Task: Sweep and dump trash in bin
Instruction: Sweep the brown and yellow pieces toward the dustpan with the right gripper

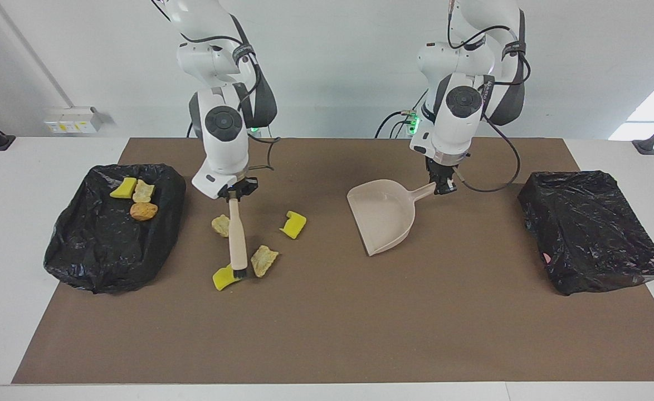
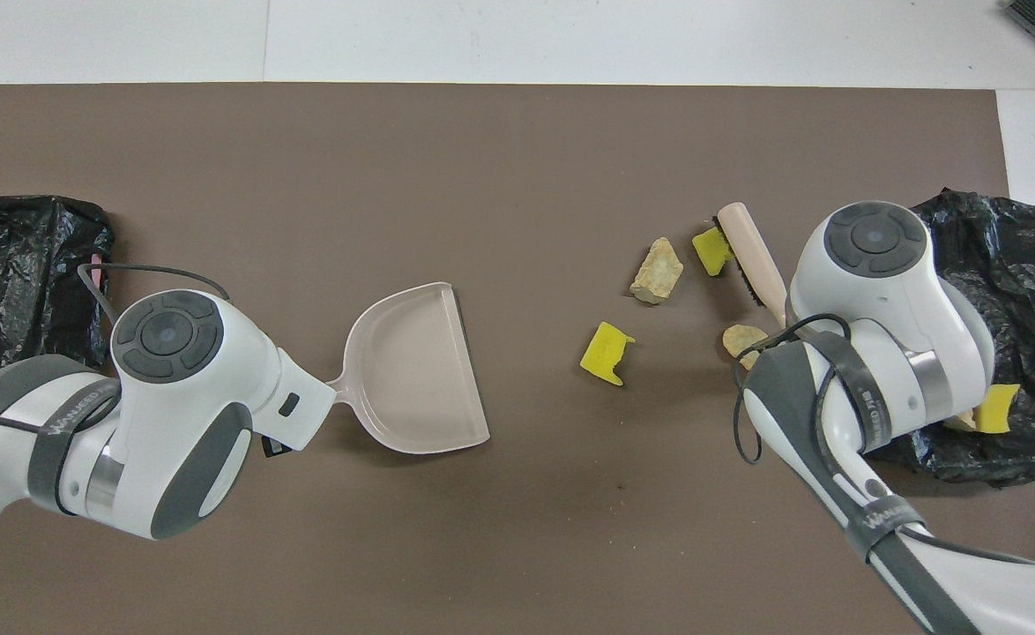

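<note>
My right gripper [image 1: 237, 193] is shut on the top of the beige brush [image 1: 238, 239], which hangs down with its dark bristles against a yellow piece of trash [image 1: 224, 278] on the brown mat. A tan piece [image 1: 264, 260] lies beside the bristles. Another tan piece [image 1: 220, 224] and a yellow piece [image 1: 293, 224] lie nearer to the robots. In the overhead view the brush [image 2: 751, 256] touches the yellow piece [image 2: 710, 250]. My left gripper [image 1: 443, 188] is shut on the handle of the beige dustpan [image 1: 382, 214], which rests empty on the mat.
A black-bagged bin [image 1: 110, 250] at the right arm's end of the table holds three pieces of trash [image 1: 144, 211]. A second black bag [image 1: 591, 228] sits at the left arm's end. The brown mat [image 1: 327, 334] covers the table's middle.
</note>
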{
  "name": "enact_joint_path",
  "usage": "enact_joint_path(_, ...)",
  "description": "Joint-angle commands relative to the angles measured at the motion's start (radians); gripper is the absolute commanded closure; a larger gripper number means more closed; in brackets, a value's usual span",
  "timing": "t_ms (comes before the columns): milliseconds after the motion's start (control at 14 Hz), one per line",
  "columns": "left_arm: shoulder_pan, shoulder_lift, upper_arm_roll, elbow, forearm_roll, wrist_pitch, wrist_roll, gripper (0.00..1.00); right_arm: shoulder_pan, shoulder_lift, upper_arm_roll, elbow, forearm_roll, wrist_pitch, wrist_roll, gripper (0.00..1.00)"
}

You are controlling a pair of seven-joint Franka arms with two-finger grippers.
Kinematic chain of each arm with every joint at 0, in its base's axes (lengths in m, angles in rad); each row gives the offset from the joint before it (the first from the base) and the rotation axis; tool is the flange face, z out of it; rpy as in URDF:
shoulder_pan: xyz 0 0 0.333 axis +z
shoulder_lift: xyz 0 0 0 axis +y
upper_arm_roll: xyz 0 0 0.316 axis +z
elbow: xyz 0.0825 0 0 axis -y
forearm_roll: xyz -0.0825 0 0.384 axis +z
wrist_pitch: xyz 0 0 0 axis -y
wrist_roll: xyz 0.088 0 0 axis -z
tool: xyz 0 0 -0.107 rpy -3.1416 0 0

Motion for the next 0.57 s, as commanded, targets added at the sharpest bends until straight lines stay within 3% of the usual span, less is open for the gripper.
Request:
enact_joint_path(0, 0.002, -0.033, 0.002, -0.033, 0.017, 0.028, -0.023, 1.0, -0.06, 0.041, 0.018, 0.016, -0.052, 0.041, -0.04, 1.0)
enact_joint_path(357, 0.002, -0.033, 0.002, -0.035, 0.017, 0.033, -0.024, 1.0, -0.038, 0.037, 0.024, -0.021, 0.055, 0.065, -0.016, 1.0)
enact_joint_path(500, 0.002, -0.033, 0.002, -0.035, 0.016, 0.034, -0.024, 1.0, 0.021, 0.039, 0.025, -0.029, 0.101, 0.068, -0.01, 1.0)
